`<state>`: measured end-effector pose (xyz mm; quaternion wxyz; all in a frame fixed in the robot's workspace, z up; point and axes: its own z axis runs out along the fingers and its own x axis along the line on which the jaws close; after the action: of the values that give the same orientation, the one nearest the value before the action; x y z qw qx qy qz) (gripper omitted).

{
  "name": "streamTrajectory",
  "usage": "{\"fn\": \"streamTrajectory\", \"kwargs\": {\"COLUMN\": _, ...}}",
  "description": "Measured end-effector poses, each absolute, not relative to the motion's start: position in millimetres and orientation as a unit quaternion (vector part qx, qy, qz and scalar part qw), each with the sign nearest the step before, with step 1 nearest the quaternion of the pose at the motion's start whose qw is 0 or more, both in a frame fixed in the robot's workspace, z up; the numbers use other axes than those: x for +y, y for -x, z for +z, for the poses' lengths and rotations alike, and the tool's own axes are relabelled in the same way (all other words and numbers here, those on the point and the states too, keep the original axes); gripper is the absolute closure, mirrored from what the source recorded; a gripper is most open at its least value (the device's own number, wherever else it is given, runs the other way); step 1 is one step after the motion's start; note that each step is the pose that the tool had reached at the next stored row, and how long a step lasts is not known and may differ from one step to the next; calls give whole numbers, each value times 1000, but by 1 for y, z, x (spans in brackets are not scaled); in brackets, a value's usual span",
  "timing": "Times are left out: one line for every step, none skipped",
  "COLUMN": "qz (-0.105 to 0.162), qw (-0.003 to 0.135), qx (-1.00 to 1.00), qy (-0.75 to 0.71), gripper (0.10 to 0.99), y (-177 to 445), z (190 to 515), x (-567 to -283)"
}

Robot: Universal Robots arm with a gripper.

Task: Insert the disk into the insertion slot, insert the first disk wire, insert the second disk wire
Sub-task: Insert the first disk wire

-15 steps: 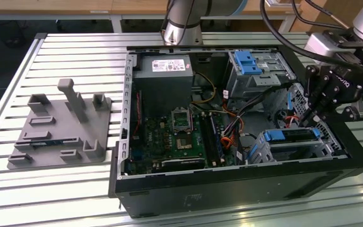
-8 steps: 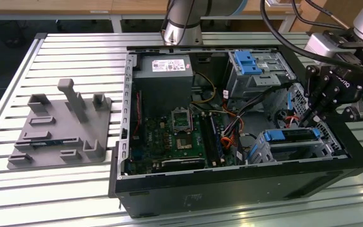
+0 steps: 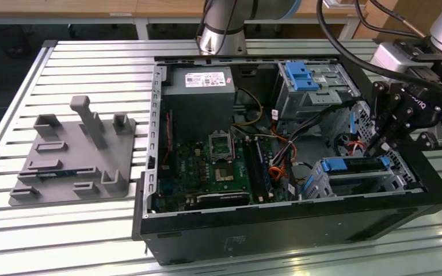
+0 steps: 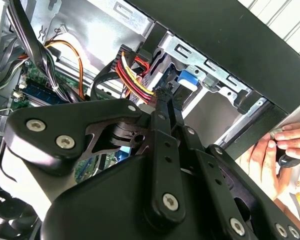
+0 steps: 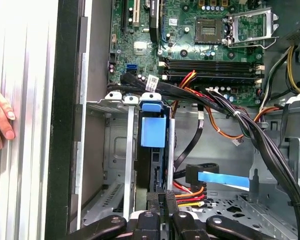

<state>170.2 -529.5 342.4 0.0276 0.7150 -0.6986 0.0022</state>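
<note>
Disk (image 5: 153,132) seated in insertion slot (image 5: 128,150), tool (image 5: 162,196) clenched on red-yellow wire (image 5: 190,196) beside it

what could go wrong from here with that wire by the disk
1. The tool seems to pinch the red-and-yellow wire beside the disk; a slight misalignment might bend the plug.
2. Loose black cables hang close and could snag.
3. A person's hand rests by the case wall and might be struck.
</note>
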Motion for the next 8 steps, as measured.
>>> {"fn": "streamTrajectory", "kwargs": {"qz": 2, "qw": 28, "qx": -699, "qy": -715, "gripper": 922, "y": -170, "z": 342, "x": -530}}
{"fn": "streamTrajectory", "kwargs": {"qz": 2, "qw": 28, "qx": -699, "qy": -715, "gripper": 922, "y": -170, "z": 342, "x": -530}}
{"fn": "streamTrajectory", "kwargs": {"qz": 2, "qw": 28, "qx": -699, "qy": -715, "gripper": 922, "y": -170, "z": 342, "x": -530}}
{"fn": "streamTrajectory", "kwargs": {"qz": 2, "qw": 28, "qx": -699, "qy": -715, "gripper": 922, "y": -170, "z": 341, "x": -530}}
{"fn": "streamTrajectory", "kwargs": {"qz": 2, "qw": 28, "qx": -699, "qy": -715, "gripper": 922, "y": -170, "z": 341, "x": -530}}
{"fn": "streamTrajectory", "kwargs": {"qz": 2, "qw": 28, "qx": -699, "qy": -714, "gripper": 922, "y": -170, "z": 341, "x": -530}}
{"fn": "streamTrajectory", "kwargs": {"qz": 2, "qw": 28, "qx": -699, "qy": -714, "gripper": 922, "y": -170, "z": 340, "x": -531}}
{"fn": "streamTrajectory", "kwargs": {"qz": 2, "qw": 28, "qx": -699, "qy": -714, "gripper": 922, "y": -170, "z": 340, "x": -531}}
